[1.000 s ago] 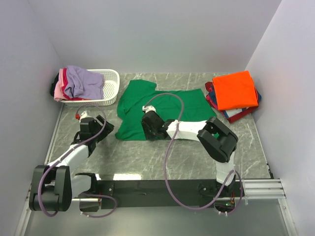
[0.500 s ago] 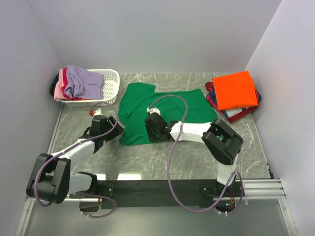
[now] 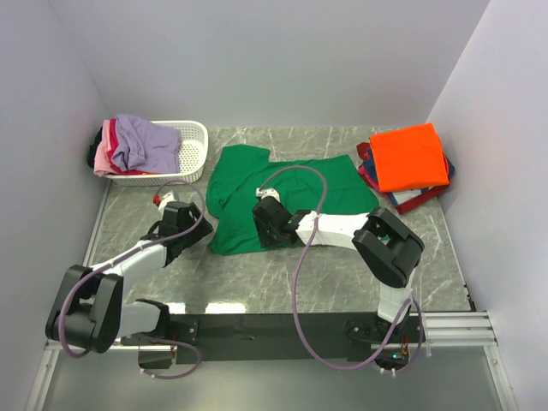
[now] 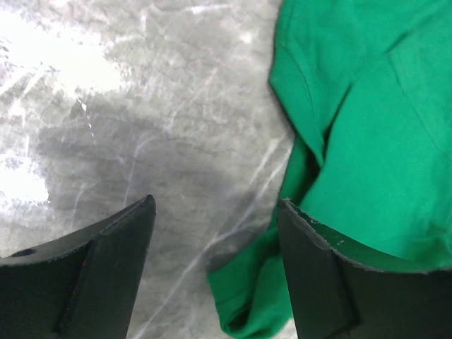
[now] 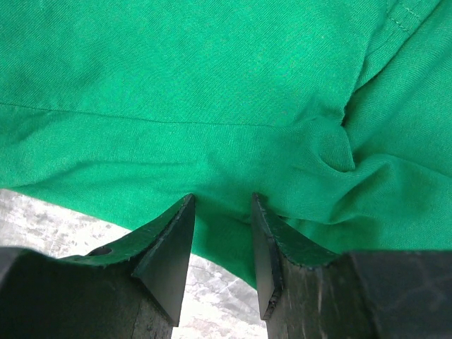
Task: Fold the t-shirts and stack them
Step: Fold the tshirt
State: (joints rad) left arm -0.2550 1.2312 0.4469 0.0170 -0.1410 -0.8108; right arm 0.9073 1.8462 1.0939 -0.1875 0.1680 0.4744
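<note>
The bright green t-shirt [image 3: 295, 184] lies spread on the marble table [image 3: 342, 265], rumpled at its near left part. My left gripper [image 3: 193, 228] is open at the shirt's near left edge. In the left wrist view [image 4: 215, 205] its jaws stand wide over bare table, with a rolled green corner [image 4: 265, 293] beside the right finger. My right gripper [image 3: 263, 224] is low on the shirt's near hem. In the right wrist view [image 5: 222, 201] its jaws stand partly open, straddling the green cloth [image 5: 212, 85]. An orange t-shirt [image 3: 413, 156] tops a folded stack of red and navy ones at right.
A white slotted basket [image 3: 193, 145] stands at the back left with lavender [image 3: 144, 141] and pink [image 3: 104, 154] t-shirts heaped in it. Grey walls close in the table on three sides. The black rail with the arm bases runs along the near edge.
My left gripper has moved right and forward, up to the green shirt's near left edge. The shirt's near left corner has bunched inward. My right gripper shifted slightly right.
</note>
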